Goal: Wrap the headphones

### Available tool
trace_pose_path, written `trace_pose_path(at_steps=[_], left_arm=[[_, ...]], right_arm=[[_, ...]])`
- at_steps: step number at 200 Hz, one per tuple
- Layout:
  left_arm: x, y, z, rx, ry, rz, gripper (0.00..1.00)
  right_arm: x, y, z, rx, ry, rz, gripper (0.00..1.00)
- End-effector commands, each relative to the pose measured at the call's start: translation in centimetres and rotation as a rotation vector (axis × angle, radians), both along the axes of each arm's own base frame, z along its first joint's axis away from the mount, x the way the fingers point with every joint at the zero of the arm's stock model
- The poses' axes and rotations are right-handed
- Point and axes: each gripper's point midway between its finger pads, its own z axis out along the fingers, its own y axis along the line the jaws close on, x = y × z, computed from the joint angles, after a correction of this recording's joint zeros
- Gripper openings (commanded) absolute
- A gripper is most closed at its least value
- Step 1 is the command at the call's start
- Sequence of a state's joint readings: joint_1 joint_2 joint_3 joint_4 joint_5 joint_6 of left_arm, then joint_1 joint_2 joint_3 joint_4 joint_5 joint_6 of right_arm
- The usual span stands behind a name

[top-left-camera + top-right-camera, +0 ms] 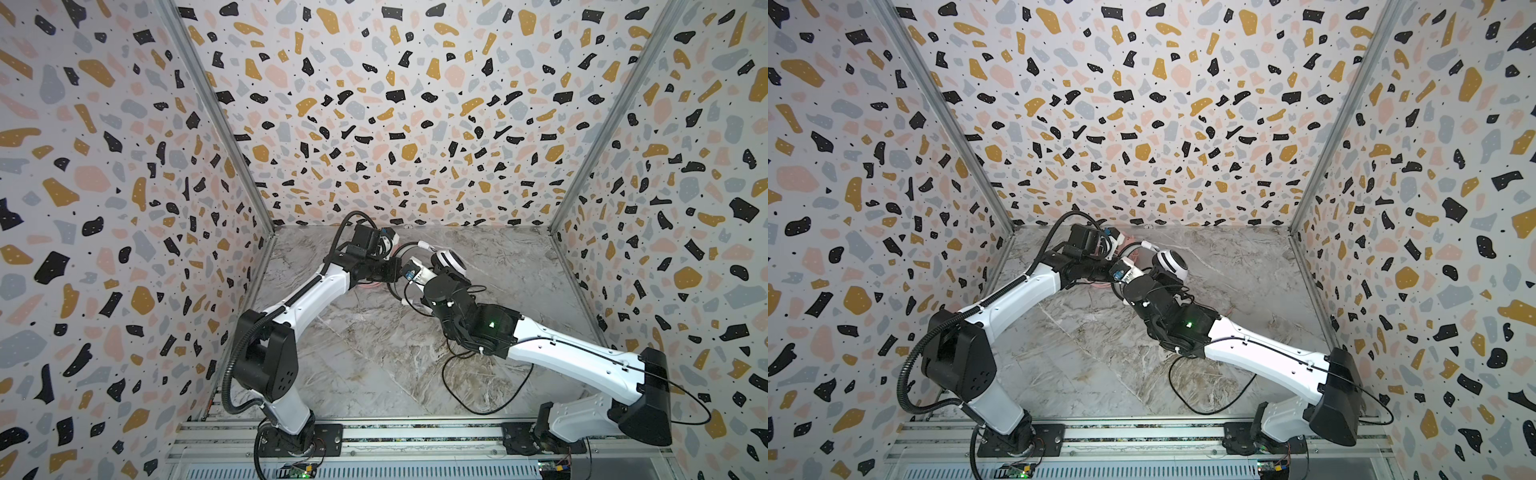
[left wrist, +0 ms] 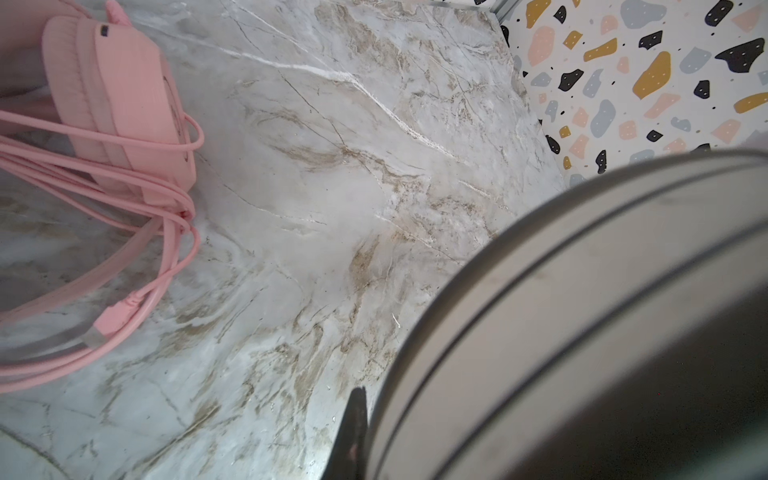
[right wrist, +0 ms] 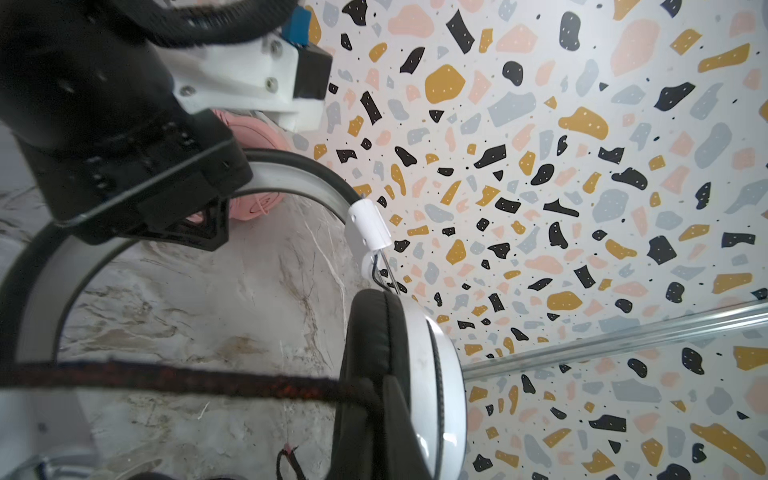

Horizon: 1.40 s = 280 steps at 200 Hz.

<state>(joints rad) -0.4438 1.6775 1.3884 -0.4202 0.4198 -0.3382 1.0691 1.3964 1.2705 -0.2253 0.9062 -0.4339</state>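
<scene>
1. Pink headset (image 2: 112, 95) flat on table (image 2: 332, 208), back left, pink cable (image 2: 124, 199) looped round it; seemingly done.
2. White headset (image 1: 446, 259) held at mid-back, just beside the pink one.
3. Left gripper (image 3: 195, 212) clamped narrow on band (image 3: 299, 174).
4. Right gripper (image 3: 384, 401) pinched tight on black cable (image 3: 187, 380) near cup (image 3: 436, 365); cable taut.
5. Likely light; band stiff and springy, good for a firm hold; pads (image 3: 365, 345) soft; cup's glossy face probably slippery.
6. Braided cable limp yet grippy: best pinched close to cup, fed round band in short loops; thin wires (image 3: 384, 270) below slider (image 3: 368, 222) fragile, so no hard tugs.
</scene>
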Motion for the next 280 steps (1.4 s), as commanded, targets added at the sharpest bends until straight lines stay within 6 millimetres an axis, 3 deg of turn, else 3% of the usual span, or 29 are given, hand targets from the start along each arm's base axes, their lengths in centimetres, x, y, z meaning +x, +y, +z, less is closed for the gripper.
trace_pose_path(at_steps=[1,48,108,192,280], left_arm=[[0.0,-0.9,5.5,-0.097,-0.104,-0.031,0.0],[-0.2,-1.0,6.2,-0.104,-0.126,-0.049,0.0],[-0.2,-0.9,6.5,-0.107,-0.143,-0.05,0.0],[0.3,-0.5,5.5,-0.078,-0.126,-0.027,0.0],[0.8,0.2,4.8,-0.049,-0.12,0.005,0.0]], right_arm=[[1.9,-2.7,2.9,0.083,0.002,-0.096,0.03],[3.7,-3.2,3.2,0.049,0.037,-0.118,0.03],[4.2,-3.9,3.6,0.078,0.088,-0.099,0.04],[1.4,-3.2,5.3,0.11,0.081,-0.047,0.05],[-0.6,-4.6,6.3,0.152,0.066,-0.065,0.05]])
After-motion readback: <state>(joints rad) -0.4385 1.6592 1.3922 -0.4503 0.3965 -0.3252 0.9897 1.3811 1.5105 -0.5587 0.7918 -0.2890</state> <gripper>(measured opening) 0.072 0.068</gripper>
